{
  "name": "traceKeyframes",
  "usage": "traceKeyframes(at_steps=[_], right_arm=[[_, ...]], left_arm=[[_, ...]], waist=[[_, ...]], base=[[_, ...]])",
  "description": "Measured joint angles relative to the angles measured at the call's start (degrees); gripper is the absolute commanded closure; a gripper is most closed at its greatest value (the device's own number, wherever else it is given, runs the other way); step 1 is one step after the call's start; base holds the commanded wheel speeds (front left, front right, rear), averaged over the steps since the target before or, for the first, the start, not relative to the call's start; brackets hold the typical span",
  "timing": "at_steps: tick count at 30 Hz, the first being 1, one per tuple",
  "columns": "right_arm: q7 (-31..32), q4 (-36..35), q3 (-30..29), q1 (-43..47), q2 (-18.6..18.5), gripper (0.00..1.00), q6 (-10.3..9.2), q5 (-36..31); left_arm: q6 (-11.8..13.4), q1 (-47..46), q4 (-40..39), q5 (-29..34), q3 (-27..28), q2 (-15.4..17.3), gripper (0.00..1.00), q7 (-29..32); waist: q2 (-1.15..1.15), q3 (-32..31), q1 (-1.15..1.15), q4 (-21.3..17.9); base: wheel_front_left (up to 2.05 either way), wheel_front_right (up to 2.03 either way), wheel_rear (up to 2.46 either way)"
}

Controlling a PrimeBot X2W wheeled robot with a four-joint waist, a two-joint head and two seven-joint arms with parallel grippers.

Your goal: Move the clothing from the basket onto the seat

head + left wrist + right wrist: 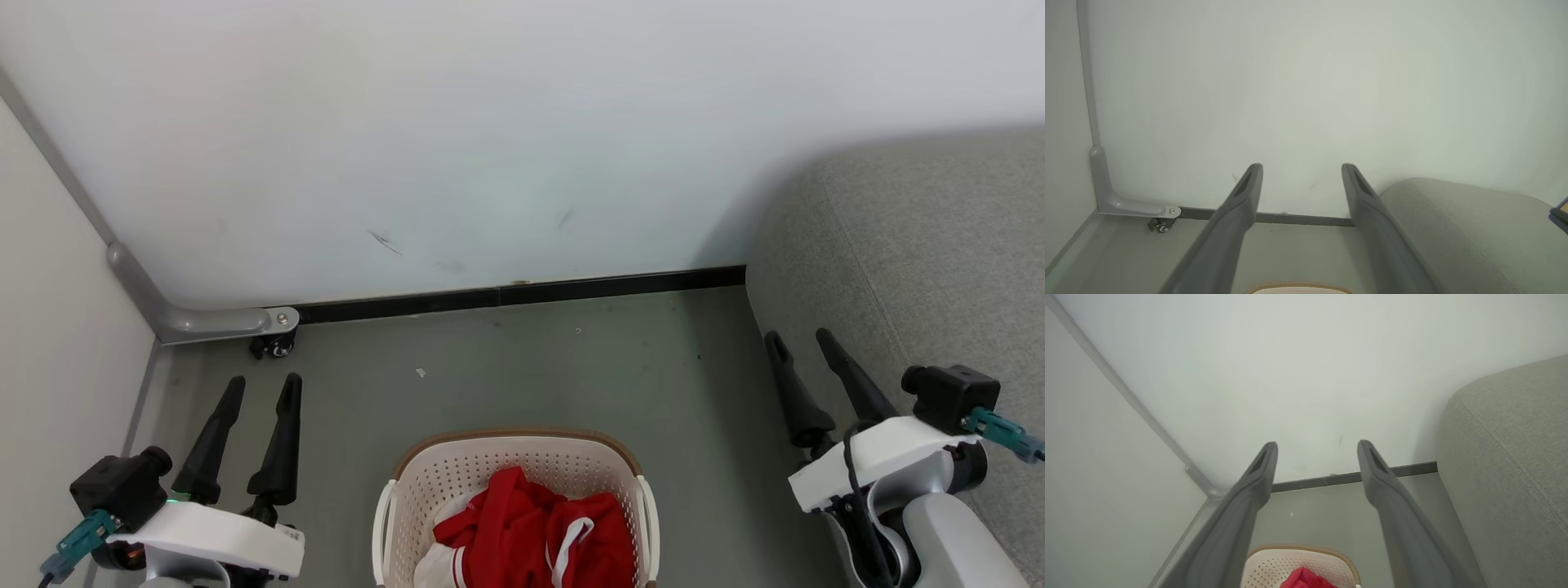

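Note:
The cream basket [424, 482] stands on the floor at the bottom centre of the head view, with the red clothing [531, 535] with white trim heaped inside. The grey seat [922, 261] rises at the right. My left gripper [264, 385] hangs open to the left of the basket, holding nothing. My right gripper [798, 337] is open too, to the basket's right, in front of the seat's side. In the right wrist view the basket [1274, 565] and a bit of the clothing [1302, 579] show between the fingers; the seat [1515, 457] fills the right. In the left wrist view the basket's rim [1298, 286] peeks in at the bottom.
A white wall [490, 139] with a dark baseboard [522, 294] closes the back. A panel on the left has a grey metal foot [204, 320] with a small caster [276, 346]. Bare grey floor [531, 367] lies between basket and wall.

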Motion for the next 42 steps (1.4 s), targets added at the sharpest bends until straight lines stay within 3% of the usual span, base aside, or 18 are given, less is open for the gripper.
traceKeyframes(at_steps=[15,42], right_arm=[[-3.0,-1.5,1.0,-2.7,0.0,0.0,0.01,-13.4],[-3.0,-2.7,-1.5,-2.7,0.9,0.0,0.01,-13.8]], left_arm=[[0.0,-2.1,-2.1,11.0,-1.0,0.0,0.0,-3.0],[0.0,-2.1,0.3,12.0,-3.2,-0.8,0.0,-3.0]], waist=[[0.0,1.5,-0.01,0.0],[0.0,2.4,-0.02,-0.4]], base=[[0.0,0.0,0.0],[0.0,0.0,0.0]])
